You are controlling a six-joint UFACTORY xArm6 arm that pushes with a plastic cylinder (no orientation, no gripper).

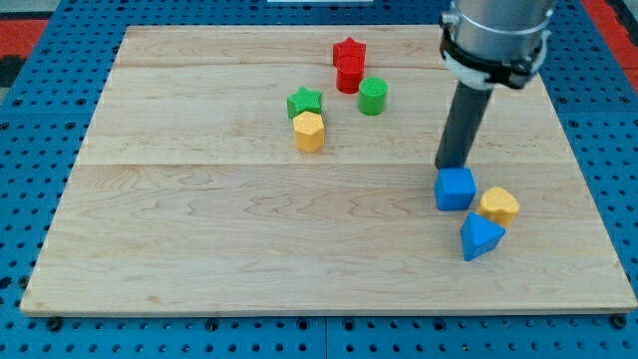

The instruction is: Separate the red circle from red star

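The red star [349, 51] lies near the view's top, centre right, on the wooden board [199, 239]. The red circle [349, 77] sits directly below it, touching it. My tip [454, 165] is far to their lower right, just above the blue cube [455, 188] and close to or touching its top edge.
A green circle [373, 96] stands just right of the red circle. A green star [304, 103] and a yellow hexagon [310, 131] lie to the lower left of the reds. A yellow heart [498, 205] and a blue triangle [480, 236] sit by the blue cube.
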